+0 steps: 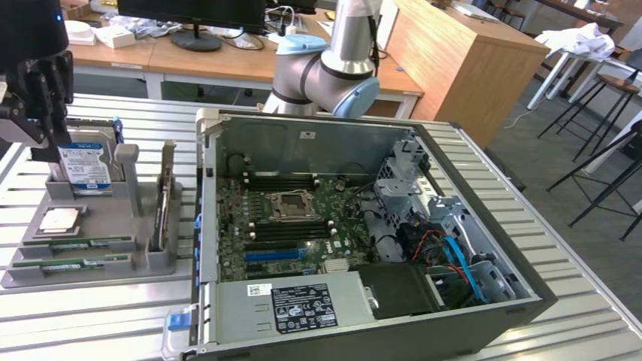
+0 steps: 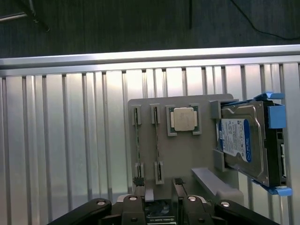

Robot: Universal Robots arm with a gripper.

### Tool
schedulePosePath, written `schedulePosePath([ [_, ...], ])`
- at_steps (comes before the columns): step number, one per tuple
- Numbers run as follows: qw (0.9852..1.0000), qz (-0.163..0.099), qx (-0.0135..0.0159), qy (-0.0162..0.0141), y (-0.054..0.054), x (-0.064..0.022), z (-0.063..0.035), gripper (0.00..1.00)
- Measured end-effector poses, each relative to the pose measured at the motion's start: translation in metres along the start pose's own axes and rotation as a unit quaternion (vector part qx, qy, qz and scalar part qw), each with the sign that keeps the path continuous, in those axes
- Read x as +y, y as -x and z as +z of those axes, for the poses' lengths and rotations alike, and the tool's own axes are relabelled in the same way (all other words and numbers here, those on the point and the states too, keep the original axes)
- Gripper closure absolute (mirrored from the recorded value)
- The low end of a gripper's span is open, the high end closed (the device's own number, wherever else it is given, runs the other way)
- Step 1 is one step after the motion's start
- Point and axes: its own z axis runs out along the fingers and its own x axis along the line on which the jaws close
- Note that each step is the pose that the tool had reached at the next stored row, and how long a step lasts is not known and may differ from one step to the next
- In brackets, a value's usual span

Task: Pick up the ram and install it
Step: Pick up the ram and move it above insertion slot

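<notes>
Two ram sticks, thin green boards, lie side by side in slots of a grey holder. In the exterior view they lie at the holder's near end. My gripper hangs above the holder, open, with nothing between its fingers and touching nothing. In the exterior view the dark gripper is at the far left, over the holder's far end near the hard drive. The open computer case shows its motherboard with dark memory slots beside the processor socket.
The holder also carries a square silver processor and a blue-labelled hard drive. A thin board stands on edge at the holder's side nearest the case. The slatted metal table bears everything. Desks and stools stand behind.
</notes>
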Motion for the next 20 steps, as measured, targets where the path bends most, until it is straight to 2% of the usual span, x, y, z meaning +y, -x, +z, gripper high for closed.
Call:
schedulePosePath([
  [20,1.0,0.0,0.0,0.0,0.0,-0.0006,0.016,0.64],
])
